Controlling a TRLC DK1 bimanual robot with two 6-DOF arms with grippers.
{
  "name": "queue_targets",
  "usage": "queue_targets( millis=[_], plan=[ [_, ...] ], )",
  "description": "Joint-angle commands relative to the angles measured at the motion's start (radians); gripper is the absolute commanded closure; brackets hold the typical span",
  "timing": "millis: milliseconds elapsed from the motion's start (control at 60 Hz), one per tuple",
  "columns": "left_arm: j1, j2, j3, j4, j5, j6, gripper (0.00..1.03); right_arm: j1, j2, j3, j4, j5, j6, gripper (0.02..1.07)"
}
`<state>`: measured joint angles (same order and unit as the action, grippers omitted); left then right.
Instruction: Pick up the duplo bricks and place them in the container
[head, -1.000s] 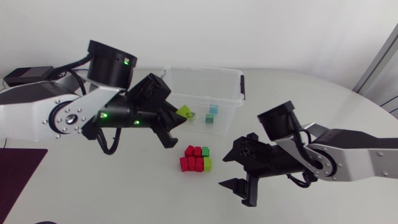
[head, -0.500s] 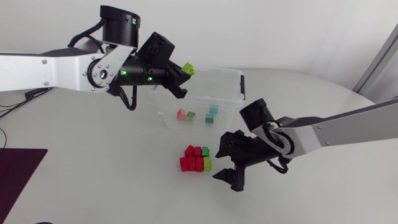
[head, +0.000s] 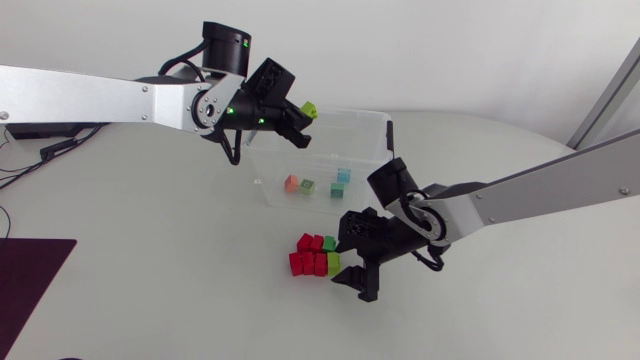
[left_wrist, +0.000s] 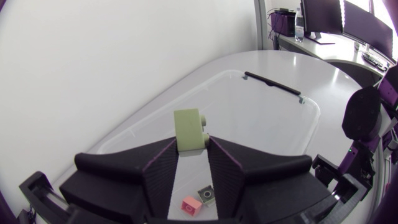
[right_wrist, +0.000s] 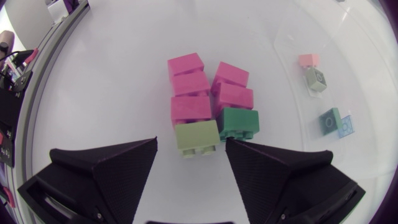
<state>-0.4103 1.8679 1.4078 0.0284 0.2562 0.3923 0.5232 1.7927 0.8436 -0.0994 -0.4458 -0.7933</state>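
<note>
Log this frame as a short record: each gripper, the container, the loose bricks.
left gripper: shut on a light green brick, above the clear container
right gripper: open, over the brick cluster on the table
clear container: four small bricks inside
brick cluster: five red, one dark green, one pale green

White table (head: 150, 250), plain top, edge curves round at the far right. Dark maroon mat (head: 30, 275) lies flat at the near left, cut off by the view's edge. Black box (head: 45, 130) at the far left, mostly hidden, can't tell what it is. Thin black cable (head: 58, 147) lies on the tabletop just beside the box.
</note>
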Motion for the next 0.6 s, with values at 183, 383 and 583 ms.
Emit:
queue_targets(
  millis=[183,383,583],
  plan=[
    [-0.002,0.027,0.037,-0.047,0.003,0.000,0.73,0.038,0.039,0.025,0.023,-0.002,0.002,0.45],
    [-0.004,0.022,0.060,-0.117,-0.002,0.014,0.32,0.049,0.053,0.018,0.032,-0.001,0.011,0.69],
    [-0.012,-0.052,0.033,-0.186,-0.005,0.045,0.05,0.051,0.023,-0.005,0.024,0.001,0.012,0.92]
  ],
)
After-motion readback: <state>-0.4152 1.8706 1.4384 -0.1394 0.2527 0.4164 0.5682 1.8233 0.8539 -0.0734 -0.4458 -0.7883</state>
